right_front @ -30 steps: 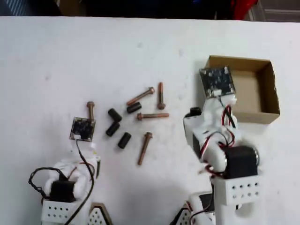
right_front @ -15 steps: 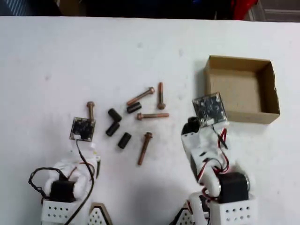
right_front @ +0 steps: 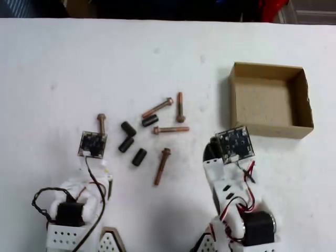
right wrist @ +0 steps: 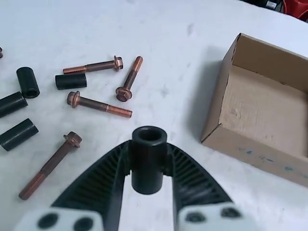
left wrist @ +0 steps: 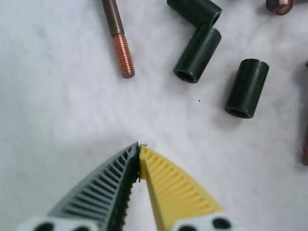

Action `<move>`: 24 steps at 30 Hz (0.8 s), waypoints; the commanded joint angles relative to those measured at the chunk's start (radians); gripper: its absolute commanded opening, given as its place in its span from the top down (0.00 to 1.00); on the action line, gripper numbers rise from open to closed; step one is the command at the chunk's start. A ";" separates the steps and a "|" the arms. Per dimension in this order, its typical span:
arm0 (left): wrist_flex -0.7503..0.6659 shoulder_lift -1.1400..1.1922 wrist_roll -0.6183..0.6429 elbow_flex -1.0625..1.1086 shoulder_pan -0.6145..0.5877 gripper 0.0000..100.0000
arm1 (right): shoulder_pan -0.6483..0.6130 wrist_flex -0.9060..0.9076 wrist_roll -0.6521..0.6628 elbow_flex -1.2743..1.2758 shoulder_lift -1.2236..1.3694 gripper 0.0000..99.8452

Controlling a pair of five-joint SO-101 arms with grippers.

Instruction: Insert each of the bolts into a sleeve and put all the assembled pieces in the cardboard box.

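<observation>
This looks like a robotics lab or workshop bench: a plain white table [right_front: 157,52] holds a left arm [right_front: 73,210] at seven o'clock and a right arm [right_front: 228,191] at five o'clock, both with bare circuit boards [right_front: 234,143] and loose wiring [right_front: 95,181], plus scattered copper bolts [right_front: 161,166], black sleeves [right_front: 139,156] and a cardboard box [right_front: 273,129].

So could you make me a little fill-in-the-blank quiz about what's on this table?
The right end effector is shut on a black ____.
Counted from the high view, ____ copper bolts lie loose on the table.
The cardboard box is ____ inside.
The left end effector is ____, holding nothing.
Missing words: sleeve; five; empty; shut.
</observation>
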 commanded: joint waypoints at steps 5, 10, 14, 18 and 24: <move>0.008 -0.004 0.005 0.002 0.015 0.98 | 0.008 -0.124 0.008 0.137 -0.108 0.98; 0.008 -0.004 0.005 0.002 0.015 0.98 | 0.010 -0.124 0.008 0.163 -0.116 0.98; 0.008 -0.004 0.005 0.002 0.015 0.98 | 0.007 -0.124 0.008 0.189 -0.116 0.98; 0.008 -0.004 0.005 0.002 0.015 0.98 | 0.010 -0.124 0.008 0.201 -0.116 0.98; 0.008 -0.004 0.005 0.002 0.015 0.98 | 0.013 -0.122 0.008 0.221 -0.116 0.98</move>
